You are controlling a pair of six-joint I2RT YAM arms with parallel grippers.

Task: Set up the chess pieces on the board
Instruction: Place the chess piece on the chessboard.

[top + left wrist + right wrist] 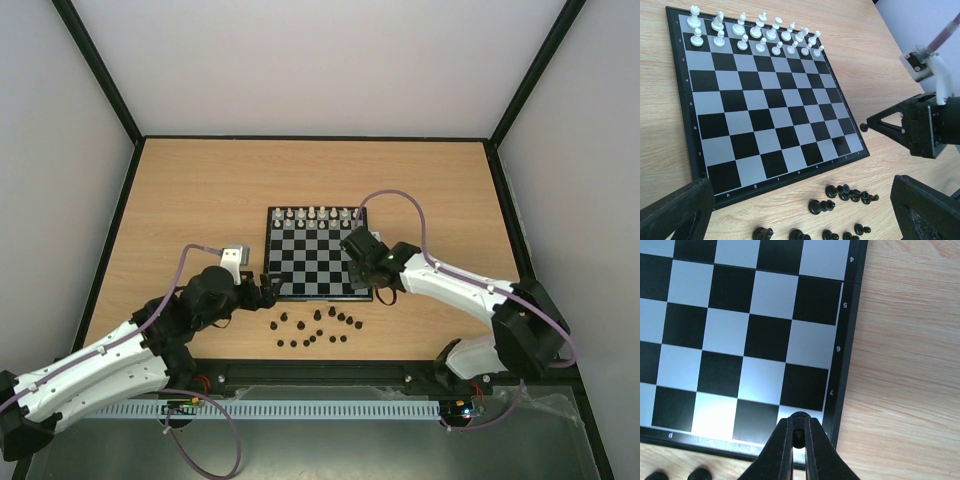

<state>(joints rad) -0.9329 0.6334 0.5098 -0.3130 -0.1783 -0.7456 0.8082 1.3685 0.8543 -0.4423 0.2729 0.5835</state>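
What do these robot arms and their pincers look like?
Both the left arm and right arm have white shells with black joints. A thin purple cable loops along each. The left gripper and right gripper are black; the right one's fingers taper to a narrow tip.

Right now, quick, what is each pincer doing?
Left pincer: open, empty.
Right pincer: closed, apparently pinching a dark chess piece.
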